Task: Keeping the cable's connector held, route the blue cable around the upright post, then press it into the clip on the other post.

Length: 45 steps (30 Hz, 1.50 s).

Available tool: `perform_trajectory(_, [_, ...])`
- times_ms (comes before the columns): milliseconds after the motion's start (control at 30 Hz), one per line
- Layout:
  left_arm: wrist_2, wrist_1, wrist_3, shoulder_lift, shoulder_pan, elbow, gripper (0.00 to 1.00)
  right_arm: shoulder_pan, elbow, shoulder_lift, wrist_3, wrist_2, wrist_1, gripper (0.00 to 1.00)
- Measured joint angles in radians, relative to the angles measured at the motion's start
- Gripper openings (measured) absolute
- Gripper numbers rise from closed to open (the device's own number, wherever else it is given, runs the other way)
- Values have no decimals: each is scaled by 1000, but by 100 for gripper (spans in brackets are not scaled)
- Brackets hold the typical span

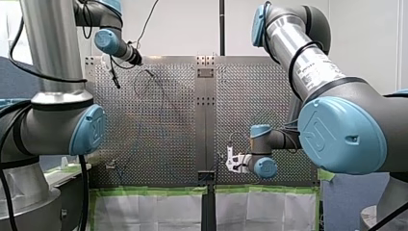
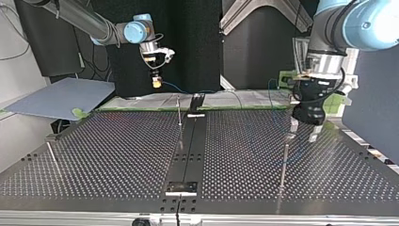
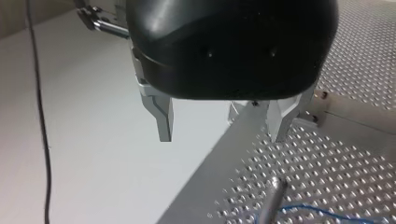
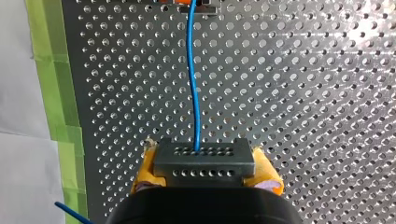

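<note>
Now: right claw (image 2: 156,83) clamped on connector (image 4: 204,163), blue cable (image 4: 192,70) running straight ahead over worktop (image 4: 303,93); left claw (image 3: 222,136), fingers (image 3: 163,116) apart, hovers just above upright post (image 3: 268,200) w/ cable at its foot, so it looks the nearer arm.

the perforated table (image 2: 94,155) is shiny metal; the connector (image 4: 204,161) looks matt grey plastic.

front: you look from behind, toward the perforated table (image 1: 159,120) | top: opposite, high, facing back | wrists: close behind their jaws | shared: that table
</note>
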Motion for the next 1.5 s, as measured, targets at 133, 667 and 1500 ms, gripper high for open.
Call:
perform_trajectory(133, [-18, -30, 31, -29, -6, 9, 100, -1, 0, 0, 0, -1, 0, 0])
perform_trajectory(667, [-15, -47, 159, -45, -12, 12, 100, -16, 0, 0, -2, -5, 14, 0])
perform_trajectory(1500, [-85, -51, 252, -36, -17, 12, 100, -29, 0, 0, -2, -6, 42, 0])
